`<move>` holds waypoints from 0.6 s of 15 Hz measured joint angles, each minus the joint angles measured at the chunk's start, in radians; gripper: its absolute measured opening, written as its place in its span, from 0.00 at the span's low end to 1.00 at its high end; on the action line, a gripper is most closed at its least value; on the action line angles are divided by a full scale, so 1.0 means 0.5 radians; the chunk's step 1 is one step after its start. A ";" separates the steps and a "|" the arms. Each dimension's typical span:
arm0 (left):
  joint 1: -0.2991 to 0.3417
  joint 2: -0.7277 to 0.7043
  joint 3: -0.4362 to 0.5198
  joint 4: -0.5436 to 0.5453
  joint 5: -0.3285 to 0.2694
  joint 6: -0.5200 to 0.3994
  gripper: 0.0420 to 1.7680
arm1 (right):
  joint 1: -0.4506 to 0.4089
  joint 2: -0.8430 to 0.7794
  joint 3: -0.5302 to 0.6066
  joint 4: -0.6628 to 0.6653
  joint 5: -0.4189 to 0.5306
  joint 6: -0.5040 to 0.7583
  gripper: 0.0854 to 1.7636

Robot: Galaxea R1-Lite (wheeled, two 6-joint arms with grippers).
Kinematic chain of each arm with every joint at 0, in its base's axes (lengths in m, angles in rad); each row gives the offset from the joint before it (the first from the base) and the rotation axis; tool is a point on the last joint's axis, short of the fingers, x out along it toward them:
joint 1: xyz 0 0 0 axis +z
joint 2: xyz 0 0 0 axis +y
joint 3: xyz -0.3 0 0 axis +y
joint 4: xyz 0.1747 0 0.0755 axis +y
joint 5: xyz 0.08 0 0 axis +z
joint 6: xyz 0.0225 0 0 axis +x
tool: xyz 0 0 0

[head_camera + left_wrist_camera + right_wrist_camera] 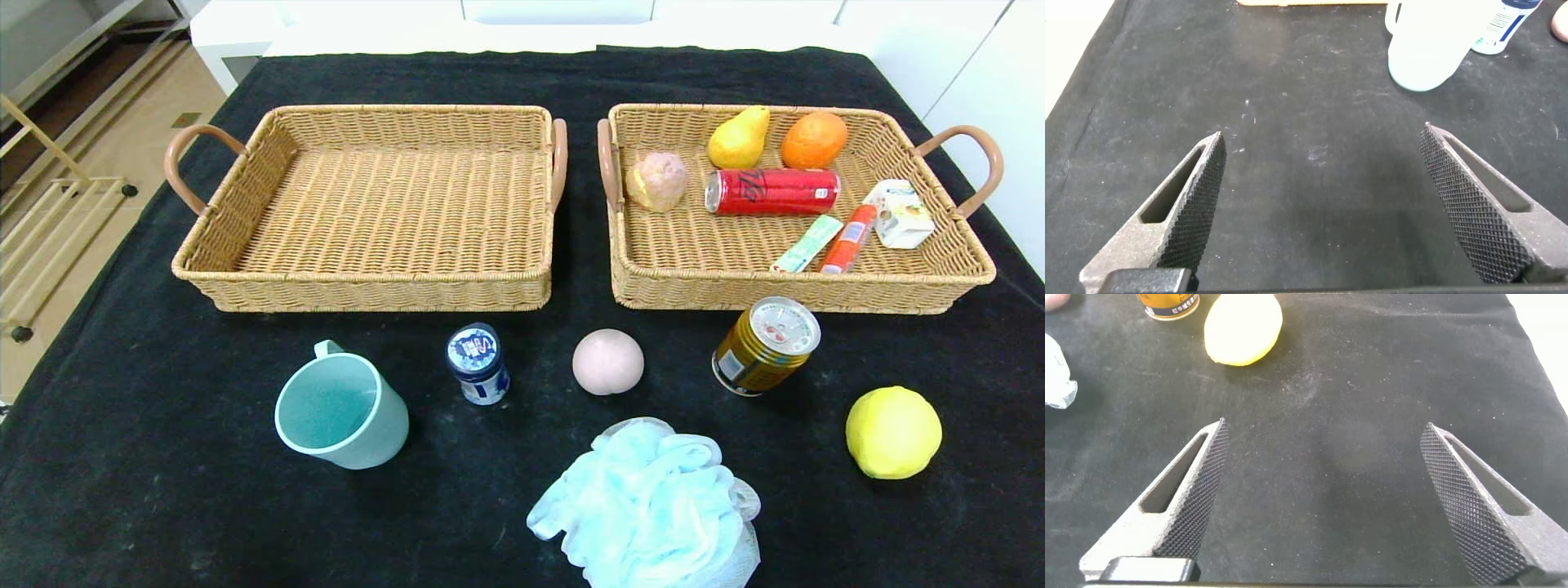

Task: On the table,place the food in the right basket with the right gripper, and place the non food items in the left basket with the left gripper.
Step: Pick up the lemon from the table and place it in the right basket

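Observation:
On the black table in the head view stand a teal mug (341,414), a small blue-capped bottle (478,363), a pink peach (607,362), a gold drink can (765,345), a yellow lemon (893,432) and a pale blue bath pouf (649,504). The left basket (369,282) is empty. The right basket (784,286) holds several foods. Neither gripper shows in the head view. My left gripper (1323,140) is open over bare cloth, with the mug (1425,45) and bottle (1505,24) beyond it. My right gripper (1324,433) is open over bare cloth, with the lemon (1243,328) and can (1167,305) beyond it.
In the right basket lie a pear (739,137), an orange (814,140), a red can (772,192), a pinkish round fruit (657,180), two snack sticks (826,243) and a small carton (899,214). The table's right edge (1535,351) is near my right gripper.

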 joint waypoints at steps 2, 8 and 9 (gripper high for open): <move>0.000 0.000 0.000 0.000 0.000 0.000 0.97 | -0.002 0.000 0.000 0.005 -0.007 0.039 0.97; 0.000 0.017 -0.141 -0.111 -0.051 -0.229 0.97 | 0.001 0.052 -0.151 -0.011 0.028 0.087 0.97; -0.001 0.034 -0.238 -0.047 -0.087 -0.236 0.97 | 0.002 0.108 -0.237 -0.025 0.063 0.086 0.97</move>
